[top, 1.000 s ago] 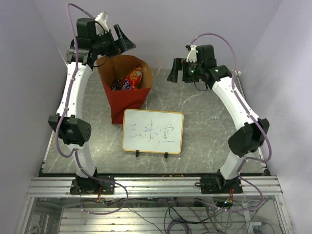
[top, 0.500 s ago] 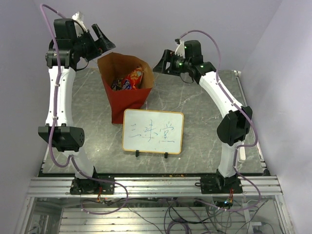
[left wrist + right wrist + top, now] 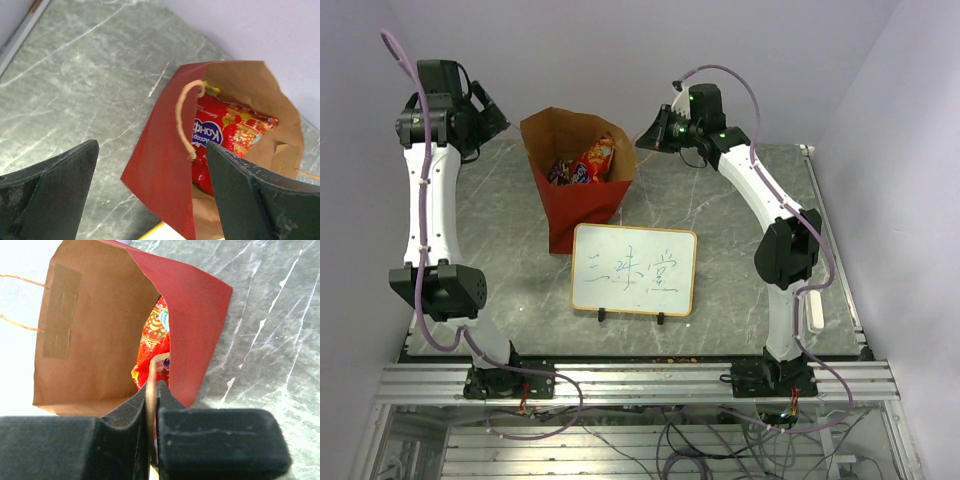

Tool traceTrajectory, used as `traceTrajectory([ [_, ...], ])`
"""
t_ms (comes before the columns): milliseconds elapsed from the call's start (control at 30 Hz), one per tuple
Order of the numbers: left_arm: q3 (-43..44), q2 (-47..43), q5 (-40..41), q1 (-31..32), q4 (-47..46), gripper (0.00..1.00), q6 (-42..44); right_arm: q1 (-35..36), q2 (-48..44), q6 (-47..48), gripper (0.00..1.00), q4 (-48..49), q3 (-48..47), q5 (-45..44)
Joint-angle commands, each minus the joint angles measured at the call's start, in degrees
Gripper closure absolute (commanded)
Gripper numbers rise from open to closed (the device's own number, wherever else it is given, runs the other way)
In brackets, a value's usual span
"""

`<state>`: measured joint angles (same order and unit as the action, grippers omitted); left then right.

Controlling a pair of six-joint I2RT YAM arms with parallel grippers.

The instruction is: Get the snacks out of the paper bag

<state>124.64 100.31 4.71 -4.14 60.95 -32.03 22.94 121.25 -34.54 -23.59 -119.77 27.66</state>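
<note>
The paper bag [image 3: 582,205], red outside and brown inside, stands open at the back of the table. Inside it lie the snacks: a red chip bag [image 3: 595,160] and small dark packets [image 3: 560,172]. My right gripper [image 3: 646,140] sits at the bag's right rim. In the right wrist view the right gripper [image 3: 152,390] is shut on the bag's tan string handle [image 3: 151,377], above the chip bag [image 3: 155,340]. My left gripper [image 3: 485,110] hangs open up and left of the bag. In the left wrist view its wide fingers [image 3: 55,185] frame the bag [image 3: 160,150], touching nothing.
A gold-framed whiteboard [image 3: 633,270] with writing stands just in front of the bag. A small white block [image 3: 813,315] lies at the table's right edge. The back wall rises close behind the bag.
The left arm has swung left, away from above the bag. The right arm has moved in to the bag's right rim, and its jaws have closed on the string handle.
</note>
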Motion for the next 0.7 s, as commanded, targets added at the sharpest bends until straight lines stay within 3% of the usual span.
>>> traceTrajectory([
  [0,-6.6,-1.9,-3.4,-2.6,-2.5,0.01,-3.4,-0.2,-2.8,2.2,1.0,0.2,1.2,0.8],
  [167,-10.3,1.5,-20.4,-4.5,-10.9,0.3,-5.0,-0.1,-2.6,4.1,1.0,-1.3,0.0,2.3],
  [233,-10.9,1.8,-23.1,-4.5,-13.6,0.36,-5.7,-0.1,-3.2,4.6,1.0,-1.2,0.7,2.8],
  [300,-11.5,1.8,-23.9,-4.5,-15.4,0.49,-6.0,-0.2,-4.1,4.9,1.0,-0.4,2.2,3.7],
  [567,-9.9,4.3,-29.6,-4.5,-19.7,0.57,-8.8,-0.1,-4.5,7.6,1.0,-2.9,1.5,4.5],
  [667,-7.8,5.0,-29.2,-4.5,-19.5,0.68,-8.5,-0.1,-4.6,8.1,1.0,-3.4,1.5,4.5],
])
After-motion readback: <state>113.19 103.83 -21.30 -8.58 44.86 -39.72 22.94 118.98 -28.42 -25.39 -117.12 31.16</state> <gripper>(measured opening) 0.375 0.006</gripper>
